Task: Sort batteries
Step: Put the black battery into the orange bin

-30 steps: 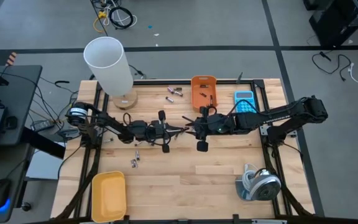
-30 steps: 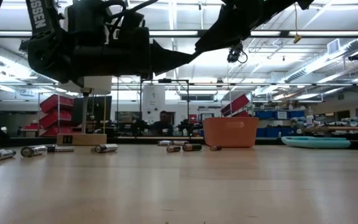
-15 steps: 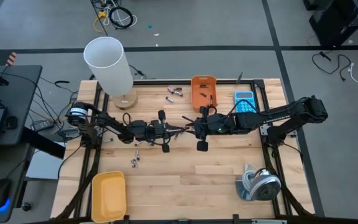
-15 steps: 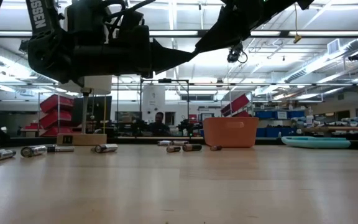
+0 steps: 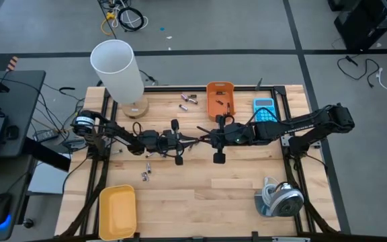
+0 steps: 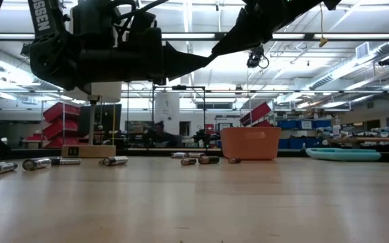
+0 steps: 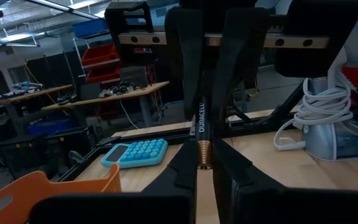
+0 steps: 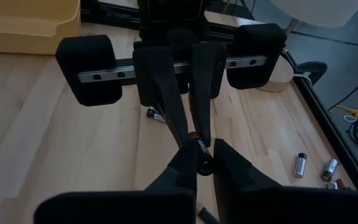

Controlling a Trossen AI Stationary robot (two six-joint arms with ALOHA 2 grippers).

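At the table's left front corner lies a yellow tray [image 5: 116, 212], and a white cylinder [image 5: 117, 69] stands on a round wooden base near the left rear. A few loose batteries [image 5: 146, 171] lie on the wood in front of the left arm; the low view shows more of them [image 6: 36, 163] lying on their sides along the far part of the tabletop. The left gripper [image 5: 191, 141] reaches toward the table's middle with its fingers drawn in on a black-and-copper battery [image 7: 202, 134], held above the wood. The right gripper [image 5: 203, 140] meets it tip to tip from the other side, and in the right wrist view its fingers [image 8: 185, 163] are also closed in on the end of that same battery [image 8: 199, 151], so both pincers hold the one cell between them. Further batteries [image 5: 188, 99] rest near the rear edge, just left of the orange bin [image 5: 220, 99], which has a couple of cells inside. Right of the bin sits a blue calculator [image 5: 265, 109], and a grey device with a coiled white cable [image 5: 281, 197] stands at the right front.
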